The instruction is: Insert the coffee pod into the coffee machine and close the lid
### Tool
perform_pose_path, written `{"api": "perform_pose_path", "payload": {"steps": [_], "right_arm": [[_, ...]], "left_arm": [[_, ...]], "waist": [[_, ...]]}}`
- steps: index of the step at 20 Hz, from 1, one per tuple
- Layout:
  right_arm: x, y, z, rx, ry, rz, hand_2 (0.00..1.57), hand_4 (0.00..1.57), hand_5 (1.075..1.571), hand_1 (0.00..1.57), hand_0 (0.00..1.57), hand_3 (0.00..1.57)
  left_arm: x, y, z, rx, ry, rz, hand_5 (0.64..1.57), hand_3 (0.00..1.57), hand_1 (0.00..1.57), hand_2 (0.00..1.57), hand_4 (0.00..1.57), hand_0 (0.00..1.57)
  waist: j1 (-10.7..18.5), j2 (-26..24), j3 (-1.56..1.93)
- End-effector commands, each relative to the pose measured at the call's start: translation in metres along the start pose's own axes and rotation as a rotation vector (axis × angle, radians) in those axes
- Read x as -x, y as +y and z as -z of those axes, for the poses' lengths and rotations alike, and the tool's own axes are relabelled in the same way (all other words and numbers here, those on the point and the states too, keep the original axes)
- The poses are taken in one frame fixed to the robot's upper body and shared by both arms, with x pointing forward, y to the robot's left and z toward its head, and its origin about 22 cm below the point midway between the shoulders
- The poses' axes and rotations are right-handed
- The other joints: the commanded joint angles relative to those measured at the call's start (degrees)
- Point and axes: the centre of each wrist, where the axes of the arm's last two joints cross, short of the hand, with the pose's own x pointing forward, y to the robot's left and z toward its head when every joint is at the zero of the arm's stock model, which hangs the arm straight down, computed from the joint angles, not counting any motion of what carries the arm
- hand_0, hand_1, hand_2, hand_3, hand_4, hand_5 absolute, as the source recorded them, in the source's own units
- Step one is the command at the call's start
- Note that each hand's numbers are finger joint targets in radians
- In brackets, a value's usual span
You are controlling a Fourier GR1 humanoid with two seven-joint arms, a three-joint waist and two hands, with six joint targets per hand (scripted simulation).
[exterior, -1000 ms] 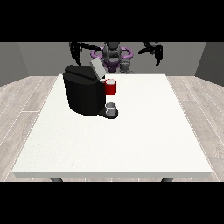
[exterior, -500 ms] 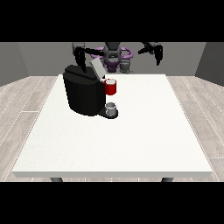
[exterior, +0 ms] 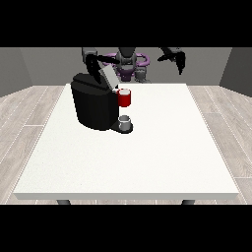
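Behind the coffee machine (exterior: 94,108), robot hand at the view's left (exterior: 92,66) now lower — grip unclear, other robot hand (exterior: 178,61) raised, unclear too.

Large white table (exterior: 147,162) on pale wood-plank floor (exterior: 29,113), plain grey walls (exterior: 19,69) behind.

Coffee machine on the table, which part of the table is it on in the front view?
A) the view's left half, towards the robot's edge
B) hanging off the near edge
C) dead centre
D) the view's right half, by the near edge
A: the black coffee machine stands on the white table left of its middle and towards the robot's edge, with a red thing at the machine on the side facing the table's middle.
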Motion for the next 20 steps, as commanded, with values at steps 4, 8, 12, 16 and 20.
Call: {"api": "perform_pose_path", "payload": {"steps": [4, 8, 12, 16, 20], "right_arm": [[-0.028, 0.012, 0.014, -0.041, -0.069, -0.036, 0.0, 0.16, 1.571, 0.0, 0.0, 0.0], [-0.043, 0.028, 0.024, -0.045, -0.115, -0.086, 0.0, 0.16, 1.571, 0.0, 0.0, 0.0], [-0.056, 0.063, 0.022, -0.088, -0.138, -0.107, 0.0, 0.1, 1.571, 0.0, 0.0, 0.0], [-0.072, 0.059, 0.025, -0.102, -0.193, -0.148, 0.0, 0.0, 1.571, 0.0, 0.0, 0.0], [-0.094, 0.075, 0.027, -0.103, -0.224, -0.194, 0.0, 0.0, 1.571, 0.0, 0.0, 0.0]], "left_arm": [[-0.008, 0.031, -0.008, -0.038, -0.041, 0.058, 1.571, 0.0, 0.0, 0.0, 0.32, 0.0], [-0.029, -0.001, 0.01, -0.038, -0.052, 0.053, 1.571, 0.0, 0.0, 0.0, 0.35, 0.0], [0.0, 0.0, -0.008, -0.022, -0.002, 0.054, 1.571, 0.0, 0.0, 0.0, 0.35, 0.0], [-0.018, 0.017, 0.005, -0.005, -0.034, 0.05, 1.571, 0.0, 0.0, 0.0, 0.37, 0.0], [-0.024, -0.011, 0.015, 0.024, -0.078, 0.069, 1.571, 0.0, 0.0, 0.0, 0.39, 0.0]], "waist": [[-0.8, 3.5, 0.0], [1.3, 4.5, 0.01], [1.0, 3.6, -0.01], [2.3, 5.9, -0.01], [5.0, 7.5, -0.01]]}}
